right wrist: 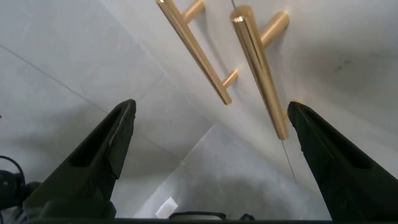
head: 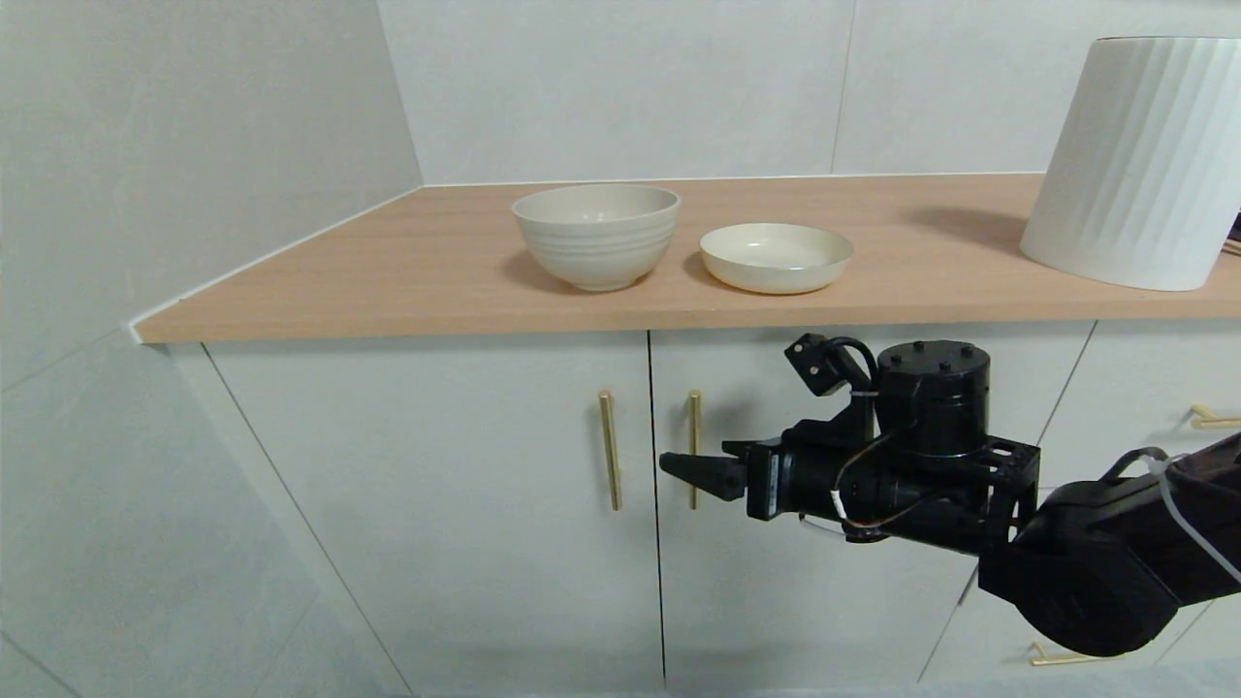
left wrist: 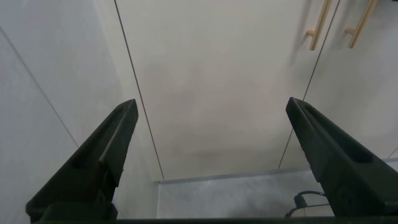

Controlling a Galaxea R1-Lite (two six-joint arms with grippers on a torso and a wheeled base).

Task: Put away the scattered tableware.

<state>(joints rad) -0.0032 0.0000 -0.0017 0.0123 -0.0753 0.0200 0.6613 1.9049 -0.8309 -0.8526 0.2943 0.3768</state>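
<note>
Nothing to read here: the bowl, the plate, the cabinet doors — all plain, no lettering, numbers or labels.

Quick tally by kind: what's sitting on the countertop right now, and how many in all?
Deep bowl: 1
Shallow dish: 1
White ribbed cylinder: 1
Total: 3, of which 2 are tableware.
</note>
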